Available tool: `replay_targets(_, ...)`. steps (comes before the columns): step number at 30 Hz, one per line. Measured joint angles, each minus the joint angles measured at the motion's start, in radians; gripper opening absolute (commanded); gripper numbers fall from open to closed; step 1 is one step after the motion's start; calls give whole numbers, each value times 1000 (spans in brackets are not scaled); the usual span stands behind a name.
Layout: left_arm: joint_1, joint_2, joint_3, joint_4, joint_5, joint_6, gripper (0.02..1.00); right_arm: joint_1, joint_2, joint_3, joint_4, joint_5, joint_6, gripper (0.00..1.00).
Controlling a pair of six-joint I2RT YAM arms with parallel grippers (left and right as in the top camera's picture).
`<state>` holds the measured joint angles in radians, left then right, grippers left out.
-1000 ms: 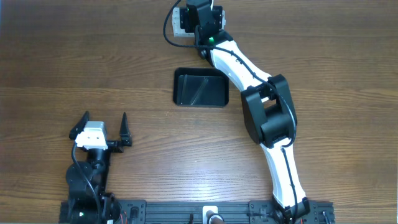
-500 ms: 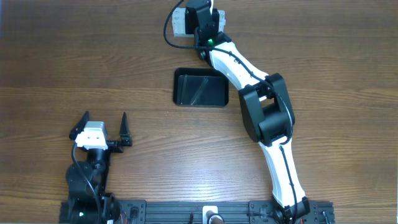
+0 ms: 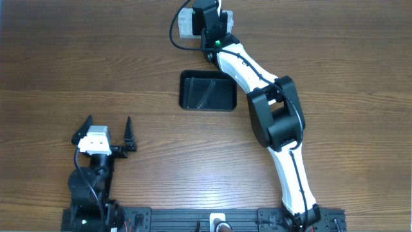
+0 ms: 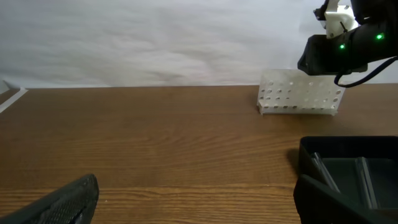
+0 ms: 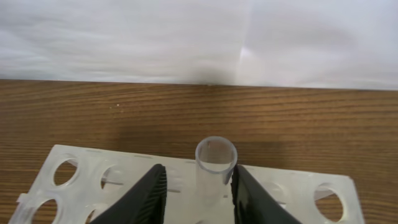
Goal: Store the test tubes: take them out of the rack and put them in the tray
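Note:
The white rack (image 3: 185, 24) stands at the table's far edge, and its holes (image 5: 65, 172) look empty apart from one. A clear test tube (image 5: 216, 163) stands upright in it. My right gripper (image 5: 199, 174) is open around this tube: one finger (image 5: 245, 193) is close against it and the other finger (image 5: 149, 196) is a little apart. In the top view the right gripper (image 3: 206, 14) hangs over the rack. The black tray (image 3: 207, 103) lies at mid-table with two tubes (image 3: 206, 93) in it. My left gripper (image 3: 108, 122) is open and holds nothing, near the left base.
A white wall rises right behind the rack (image 4: 300, 93). In the left wrist view the tray (image 4: 311, 152) sits just ahead of the left gripper's finger (image 4: 339, 202), with bare wood around it.
The right arm's elbow shifted slightly left at first, then held still. The left arm has not moved.

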<state>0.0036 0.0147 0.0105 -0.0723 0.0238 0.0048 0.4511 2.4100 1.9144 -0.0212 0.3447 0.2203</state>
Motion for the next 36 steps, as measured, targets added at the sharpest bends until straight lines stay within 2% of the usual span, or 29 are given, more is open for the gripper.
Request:
replay_targets(7, 0, 0, 0, 0, 0, 0, 1000, 0, 0, 0, 0, 17, -14, 154)
replay_targets(20, 0, 0, 0, 0, 0, 0, 998, 0, 0, 0, 0, 27, -31, 45)
replay_targets(28, 0, 0, 0, 0, 0, 0, 1000, 0, -31, 0, -23, 30, -46, 42)
replay_targets(36, 0, 0, 0, 0, 0, 0, 1000, 0, -298, 0, -32, 33, -67, 40)
